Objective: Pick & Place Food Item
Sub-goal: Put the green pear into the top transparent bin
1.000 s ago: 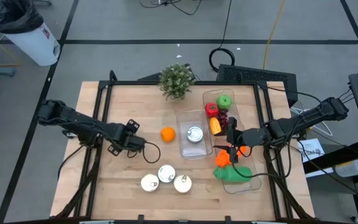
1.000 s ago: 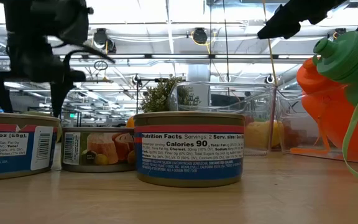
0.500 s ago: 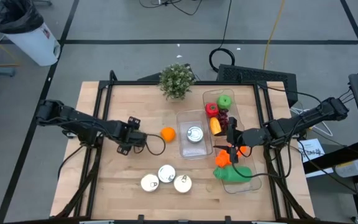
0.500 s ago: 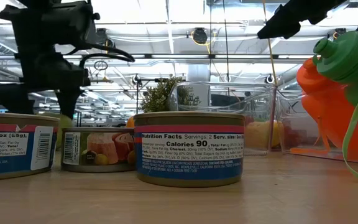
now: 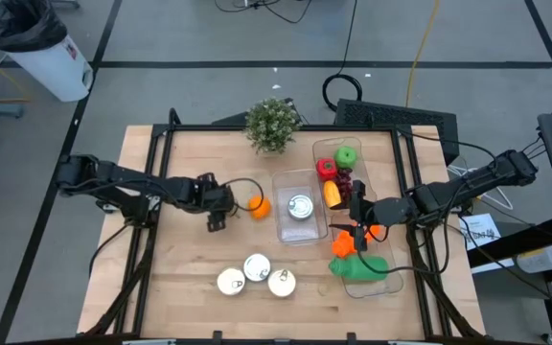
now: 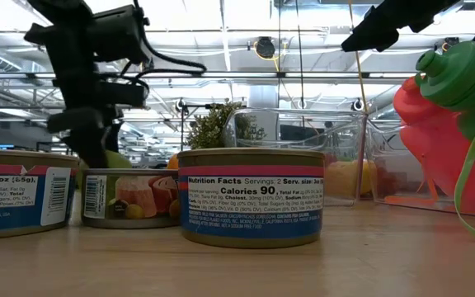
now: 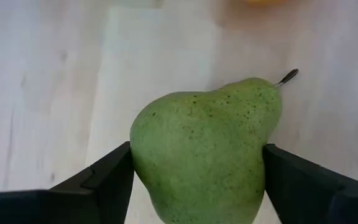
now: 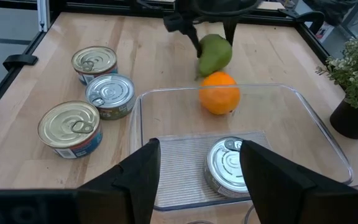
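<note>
Left claw (image 7: 194, 180) straddles the pear (image 7: 204, 152), fingers at both flanks; stem points away toward the orange (image 5: 258, 206). Right claw (image 8: 197, 180) half-open, empty.

Green, orange, pale wood, silver.
Speckled green pear (image 7: 207, 155) between black end effector fingers (image 7: 101, 183); plain orange (image 8: 219, 93); pale wood-grain table (image 5: 190, 259); silver-topped cans (image 8: 70, 127) with blue and red labels; clear, ribbed-floor tray (image 8: 319, 134); green-leaved plant (image 5: 272, 123).
</note>
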Controlling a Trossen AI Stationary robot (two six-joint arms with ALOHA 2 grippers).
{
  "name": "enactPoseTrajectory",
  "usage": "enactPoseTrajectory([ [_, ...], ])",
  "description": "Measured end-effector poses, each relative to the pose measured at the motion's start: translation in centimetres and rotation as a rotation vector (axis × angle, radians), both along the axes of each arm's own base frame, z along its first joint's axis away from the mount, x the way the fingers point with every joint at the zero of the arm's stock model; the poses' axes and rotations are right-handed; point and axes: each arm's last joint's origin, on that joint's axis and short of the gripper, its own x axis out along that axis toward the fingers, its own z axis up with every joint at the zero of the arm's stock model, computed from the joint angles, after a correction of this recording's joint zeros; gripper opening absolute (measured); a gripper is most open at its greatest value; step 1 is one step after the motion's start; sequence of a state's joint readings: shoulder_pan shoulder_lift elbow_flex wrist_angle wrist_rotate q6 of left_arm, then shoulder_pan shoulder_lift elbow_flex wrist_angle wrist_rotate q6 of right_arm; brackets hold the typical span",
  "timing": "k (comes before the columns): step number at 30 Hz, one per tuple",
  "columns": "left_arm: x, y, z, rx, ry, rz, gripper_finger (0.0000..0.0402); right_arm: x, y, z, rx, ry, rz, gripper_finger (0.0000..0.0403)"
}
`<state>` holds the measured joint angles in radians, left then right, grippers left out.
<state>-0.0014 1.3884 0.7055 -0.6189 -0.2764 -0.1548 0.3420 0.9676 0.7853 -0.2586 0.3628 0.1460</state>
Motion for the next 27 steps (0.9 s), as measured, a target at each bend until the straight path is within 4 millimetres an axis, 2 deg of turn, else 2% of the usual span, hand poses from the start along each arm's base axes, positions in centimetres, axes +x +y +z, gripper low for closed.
enactPoseTrajectory([
  [3, -0.1, 0.5, -0.1, -0.016, -0.028, 0.148, 0.027, 0.0, 0.0, 0.0, 0.008, -0.002, -0.004, 0.0206],
  [11, -0.3, 0.1, 0.8, 0.083, -0.172, 0.351, 0.027, 0.1, 0.0, 0.2, 0.013, -0.024, -0.011, 0.0206],
  [16, -0.6, -0.8, 3.9, 0.099, -0.381, 0.355, 0.027, 0.3, 0.1, 0.1, 0.031, -0.073, -0.012, 0.0206],
  [22, -0.4, -2.6, 8.7, 0.198, -0.767, 0.261, 0.027, 0.7, -0.1, -1.1, -0.017, -0.205, 0.017, 0.0206],
  [24, 0.1, -3.3, 9.8, 0.251, -0.863, 0.224, 0.027, 0.8, -0.2, -1.4, -0.047, -0.257, 0.023, 0.0206],
  [27, 1.5, -4.1, 10.3, 0.286, -0.955, 0.173, 0.027, 0.9, -0.4, -1.5, -0.064, -0.338, 0.024, 0.0206],
])
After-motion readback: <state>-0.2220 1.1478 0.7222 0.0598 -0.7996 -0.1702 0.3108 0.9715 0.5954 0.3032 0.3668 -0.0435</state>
